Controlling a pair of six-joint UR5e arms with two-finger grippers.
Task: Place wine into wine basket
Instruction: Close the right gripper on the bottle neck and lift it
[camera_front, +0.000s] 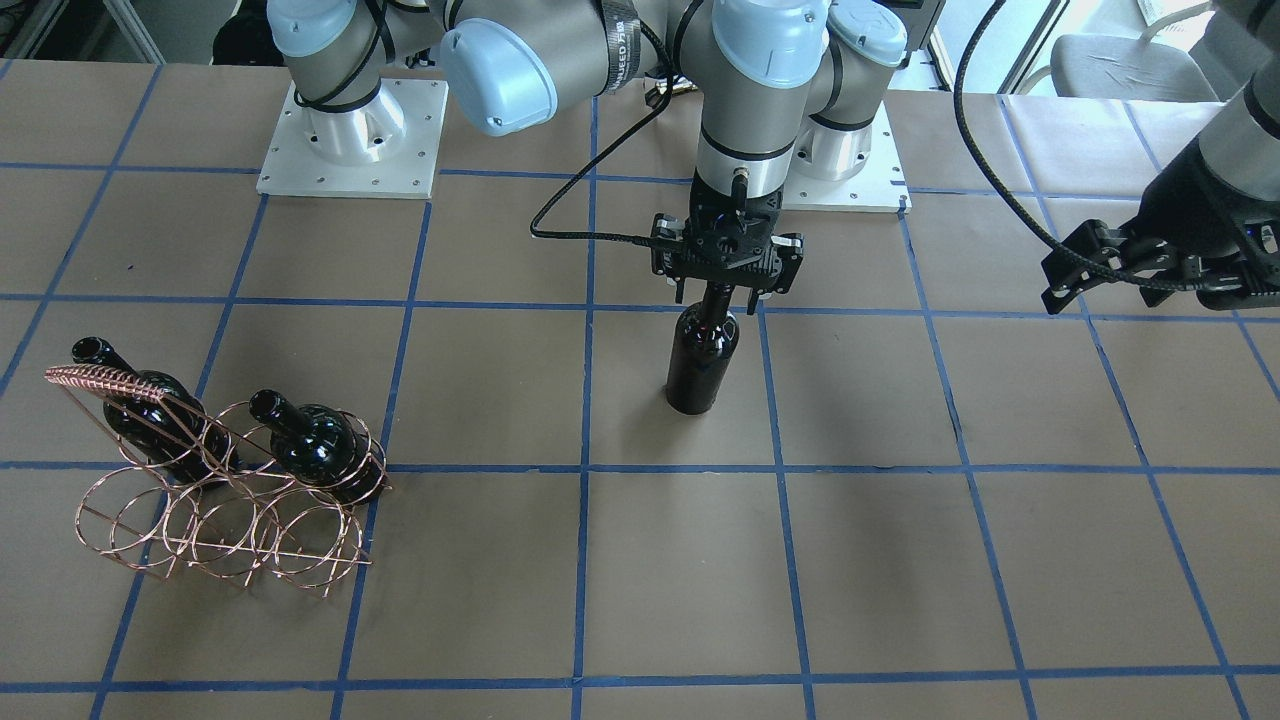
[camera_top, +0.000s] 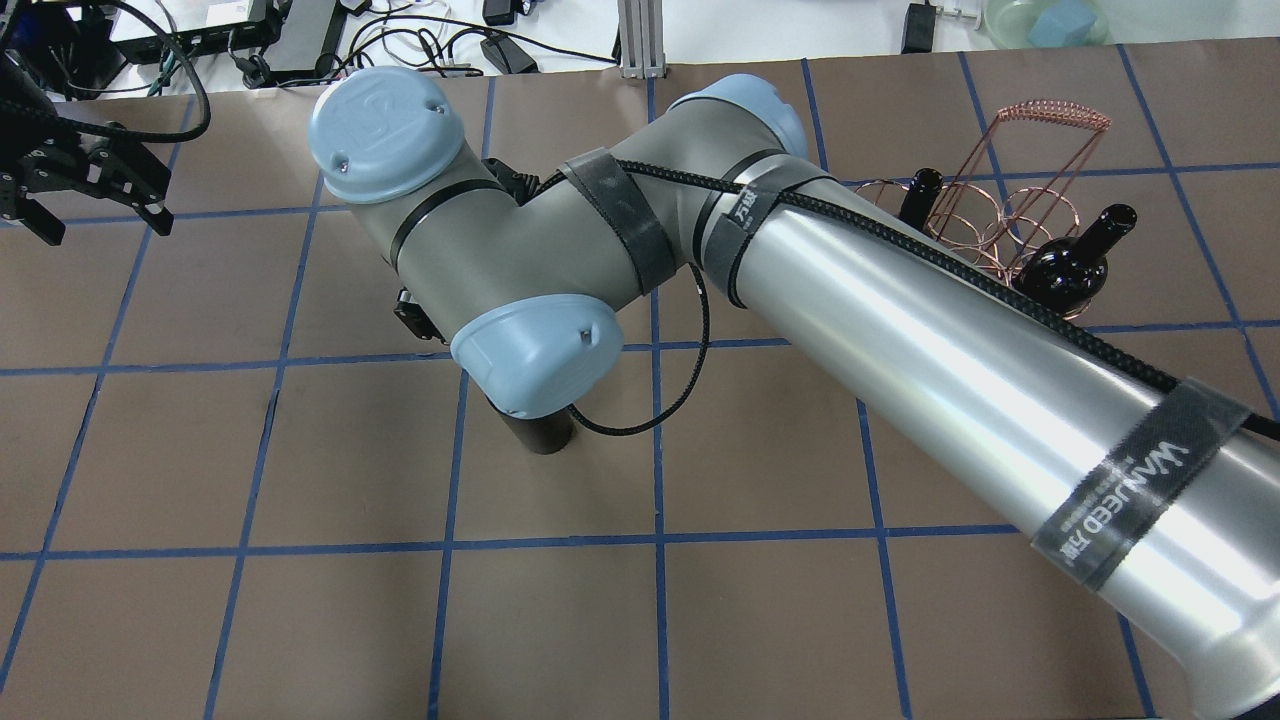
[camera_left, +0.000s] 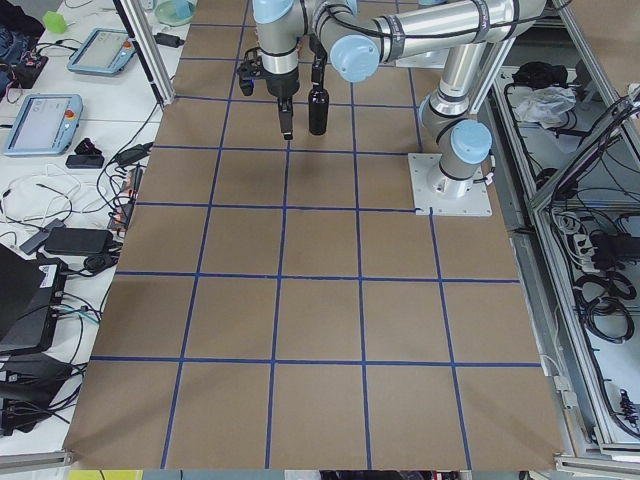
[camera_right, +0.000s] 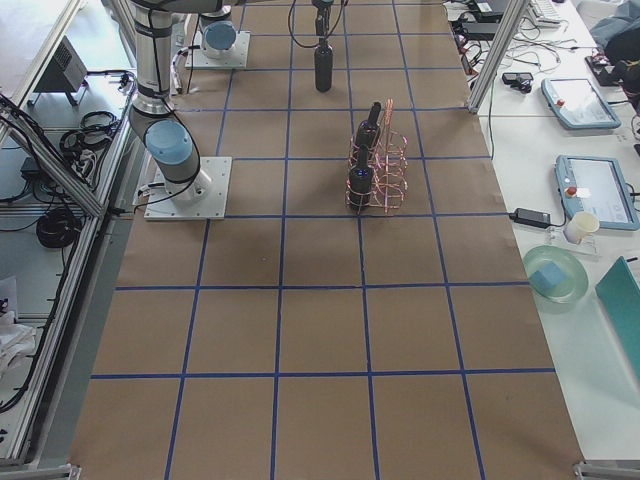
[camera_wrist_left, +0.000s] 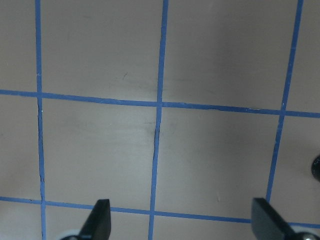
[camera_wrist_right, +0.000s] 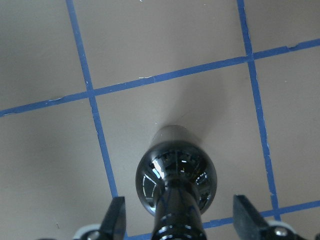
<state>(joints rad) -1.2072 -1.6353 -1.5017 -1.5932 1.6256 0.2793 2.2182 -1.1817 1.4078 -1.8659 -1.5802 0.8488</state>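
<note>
One black wine bottle (camera_front: 703, 355) stands upright on the table near the middle; it also shows in the right wrist view (camera_wrist_right: 176, 180) and under the arm in the overhead view (camera_top: 545, 432). My right gripper (camera_front: 718, 298) is open, its fingers on either side of the bottle's neck without touching it (camera_wrist_right: 177, 222). The copper wire wine basket (camera_front: 215, 510) stands on the robot's right side of the table (camera_top: 1010, 190) and holds two other black bottles (camera_front: 140, 400) (camera_front: 320, 440). My left gripper (camera_front: 1075, 285) is open and empty, far to the left (camera_top: 105, 225) (camera_wrist_left: 180, 220).
The brown table has a grid of blue tape lines (camera_front: 585, 470). The two white arm base plates (camera_front: 350, 140) sit at the robot's edge. The right arm's long forearm (camera_top: 950, 370) spans the overhead view. Cables and devices (camera_top: 300, 40) lie beyond the table's far edge.
</note>
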